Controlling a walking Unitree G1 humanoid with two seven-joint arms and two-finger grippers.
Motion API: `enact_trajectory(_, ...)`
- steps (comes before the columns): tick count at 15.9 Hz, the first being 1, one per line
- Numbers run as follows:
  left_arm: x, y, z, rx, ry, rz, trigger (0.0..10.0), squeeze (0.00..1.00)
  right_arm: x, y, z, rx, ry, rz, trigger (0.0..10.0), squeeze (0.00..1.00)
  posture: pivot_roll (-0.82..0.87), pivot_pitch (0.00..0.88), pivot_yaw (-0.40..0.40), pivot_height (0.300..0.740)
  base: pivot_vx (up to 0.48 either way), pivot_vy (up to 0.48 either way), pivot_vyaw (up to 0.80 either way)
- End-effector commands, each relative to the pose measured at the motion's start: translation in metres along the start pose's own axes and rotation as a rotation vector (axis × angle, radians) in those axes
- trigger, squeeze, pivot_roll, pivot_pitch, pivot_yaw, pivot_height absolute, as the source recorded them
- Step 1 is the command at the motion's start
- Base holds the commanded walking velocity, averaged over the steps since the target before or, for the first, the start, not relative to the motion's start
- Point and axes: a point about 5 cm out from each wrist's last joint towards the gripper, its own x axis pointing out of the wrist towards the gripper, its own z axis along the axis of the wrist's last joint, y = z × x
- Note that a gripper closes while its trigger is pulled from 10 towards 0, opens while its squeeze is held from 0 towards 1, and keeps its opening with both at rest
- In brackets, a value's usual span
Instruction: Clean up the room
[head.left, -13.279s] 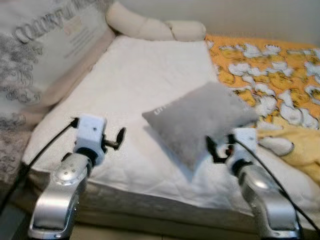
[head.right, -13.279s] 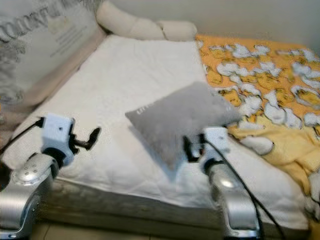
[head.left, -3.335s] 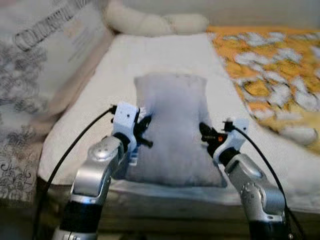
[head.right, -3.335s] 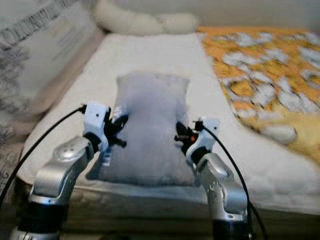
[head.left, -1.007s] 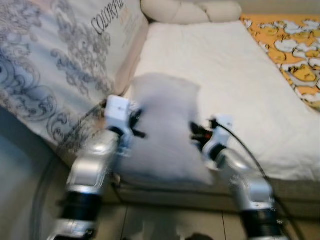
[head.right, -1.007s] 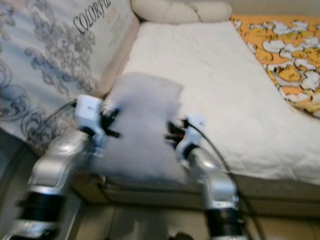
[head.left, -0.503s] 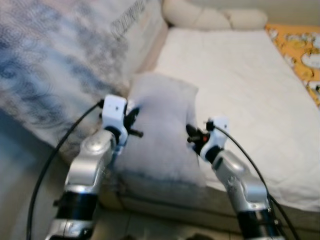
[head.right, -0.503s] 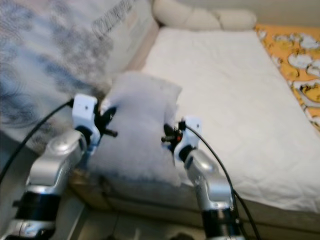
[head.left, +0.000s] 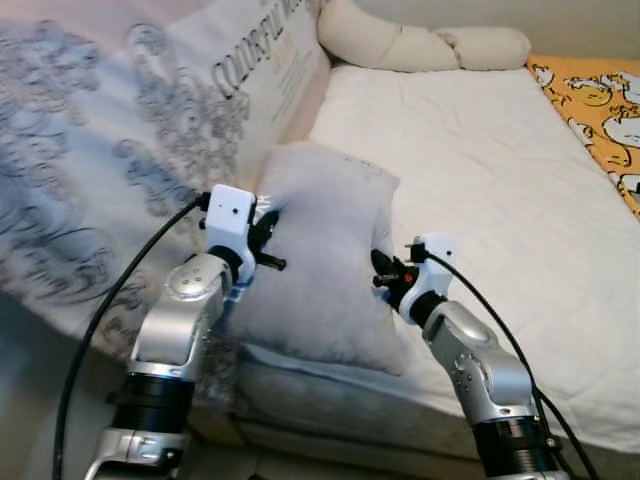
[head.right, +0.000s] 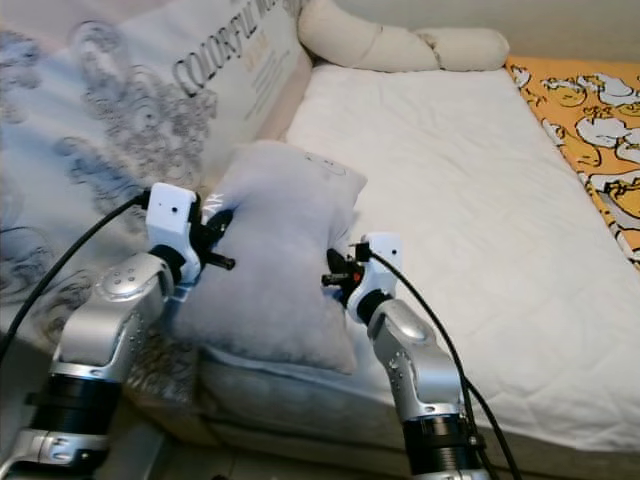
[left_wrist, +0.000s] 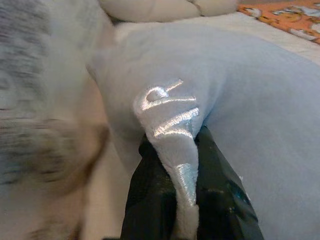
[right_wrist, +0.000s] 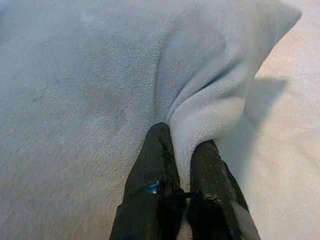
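Swinging leftward across the last few seconds, the head camera now puts the patterned bedding with its grey scrollwork (head.left: 110, 190) over the upper left of the frame, while the orange printed blanket (head.left: 600, 100) has slid to a strip at the upper right edge; that is the robot turning, not the bed shifting. What did travel is the grey pillow (head.left: 320, 260): thirteen seconds back it lay on the white mattress (head.left: 480, 170), held by neither arm, and now it sits at centre frame, carried between both arms toward the mattress's left corner, just beside the patterned bedding. At upper centre the cream bolster (head.left: 400, 45) lies along the head of the bed. Left gripper (left_wrist: 187, 200) is clenched on a fold of the pillow's edge bearing silver embroidered letters; right gripper (right_wrist: 182, 175) is likewise pinched on a tuck of the plush on the opposite edge. With both grips holding, the pillow looks close to being set down against the bedding, though the release is not yet made.
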Motion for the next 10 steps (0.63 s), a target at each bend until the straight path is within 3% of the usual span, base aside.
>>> enact_trajectory(1,0.0009,0.0039,0.0114,0.028,-0.047,0.015,10.0,0.00,0.0003,-0.0011,0.0068,0.001,-0.031,-0.002,10.0,0.00,-0.07,0.000,0.021,0.740,0.360,0.000,0.00)
enact_trajectory(10,0.0024,-0.0009,0.0087,0.036,-0.035,-0.012,10.0,0.00,-0.0007,0.0000,0.0040,0.030,-0.014,0.004,10.0,0.00,-0.08,0.000,0.032,0.740,0.355,0.000,0.00)
